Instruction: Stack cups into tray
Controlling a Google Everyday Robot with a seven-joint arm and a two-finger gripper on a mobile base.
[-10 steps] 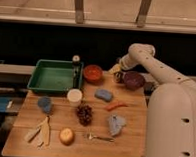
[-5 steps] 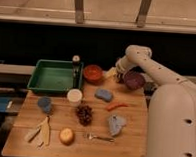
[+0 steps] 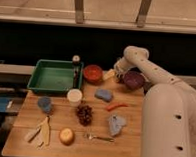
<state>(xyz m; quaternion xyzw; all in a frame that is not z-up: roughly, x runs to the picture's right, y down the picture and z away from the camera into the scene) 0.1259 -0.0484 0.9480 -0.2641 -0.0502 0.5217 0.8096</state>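
Where the wooden table (image 3: 29,114) comes nearest: a yellow banana peel, a round yellow fruit (image 3: 66,135) and a fork (image 3: 99,138) lie along the front edge.
Next row back: the blue-grey cup (image 3: 44,104) stands upright at the left of the view, a bunch of dark grapes (image 3: 84,113) sits mid-table, and a crumpled blue-grey cloth (image 3: 116,124) lies further right.
Cream cup (image 3: 74,96): upright, just behind the grapes and just in front of the tray's near right corner.
Blue sponge (image 3: 104,95): right of the cream cup, with a red chilli (image 3: 116,107) beside it.
Tray (image 3: 41,83): green, at the back left; both cups stand outside it on the wood.
Bowls: the orange-red bowl (image 3: 93,72) is just right of the tray, the purple bowl (image 3: 133,79) further right.
My gripper (image 3: 113,74): low at the back of the table, between the two bowls, fingers apart and clamped on nothing.
Cups against my gripper: both sit nearer the front and to its left, well apart from it, the cream one closer.
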